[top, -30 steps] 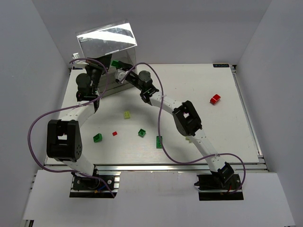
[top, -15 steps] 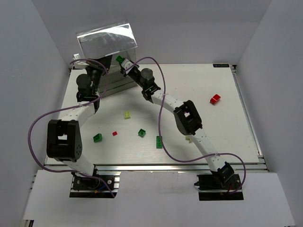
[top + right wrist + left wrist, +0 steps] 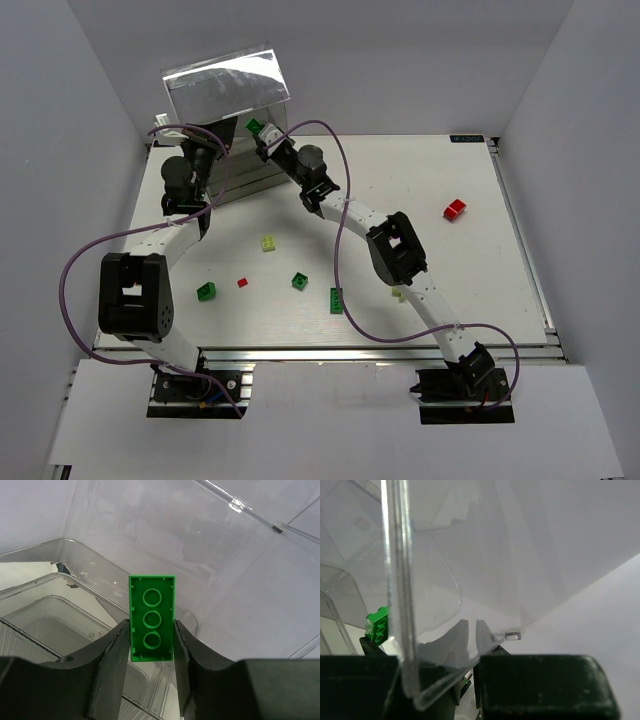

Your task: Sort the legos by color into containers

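The clear plastic cabinet [image 3: 225, 100] stands at the table's far left. My right gripper [image 3: 258, 131] is shut on a long green brick [image 3: 152, 625], held studs-down over the open clear drawers [image 3: 75, 605]; the brick also shows in the top view [image 3: 254, 126]. My left gripper [image 3: 205, 165] is at the cabinet's front; its fingers [image 3: 460, 640], nearly together, show through the cabinet's raised clear lid and seem to pinch it. A green brick [image 3: 376, 625] shows through that lid. Loose bricks lie on the table: pale yellow-green [image 3: 268, 242], small red [image 3: 242, 282], green [image 3: 206, 291], green [image 3: 299, 280], dark green [image 3: 336, 299], red [image 3: 454, 209].
A pale brick [image 3: 399, 294] peeks out beside the right arm's forearm. Purple cables [image 3: 75, 260] loop off both arms. The white table [image 3: 480, 280] ends in a metal rail at the near edge, with grey walls on three sides.
My right gripper has turned the green brick a little at the cabinet, but has hardly moved otherwise. The left arm has not moved.
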`<state>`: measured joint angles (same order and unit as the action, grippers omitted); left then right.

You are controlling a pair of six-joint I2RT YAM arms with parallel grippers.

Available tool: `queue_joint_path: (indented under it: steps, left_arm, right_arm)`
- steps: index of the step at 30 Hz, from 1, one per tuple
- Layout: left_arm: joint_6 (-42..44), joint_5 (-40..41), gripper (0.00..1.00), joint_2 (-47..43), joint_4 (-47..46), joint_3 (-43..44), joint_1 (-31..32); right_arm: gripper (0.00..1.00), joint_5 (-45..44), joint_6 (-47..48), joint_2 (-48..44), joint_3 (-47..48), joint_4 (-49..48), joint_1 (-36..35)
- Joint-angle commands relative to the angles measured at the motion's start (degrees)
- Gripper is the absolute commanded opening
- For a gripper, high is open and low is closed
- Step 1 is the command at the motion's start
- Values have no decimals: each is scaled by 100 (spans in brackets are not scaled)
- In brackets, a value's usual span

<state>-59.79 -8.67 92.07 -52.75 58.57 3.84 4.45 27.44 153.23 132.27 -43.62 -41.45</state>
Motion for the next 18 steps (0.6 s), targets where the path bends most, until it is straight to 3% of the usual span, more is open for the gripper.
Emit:
queue_joint_path:
  steps: [1, 8, 15, 18]
  left_arm:
    - [55, -74, 23, -269, -183, 23, -41]
    - [64, -91, 23, -286, -174, 15, -41]
    - [64, -91, 23, -251, -148, 50, -41]
    - [64, -109, 23, -260, -130, 58, -41]
  right_arm:
    - [43, -93, -99, 58, 1, -332, 23]
    - [59, -49, -134, 84, 10, -288, 58]
    - [60, -40, -160, -90, -87, -384, 67]
    - [53, 213, -352, -493, -560, -376, 85]
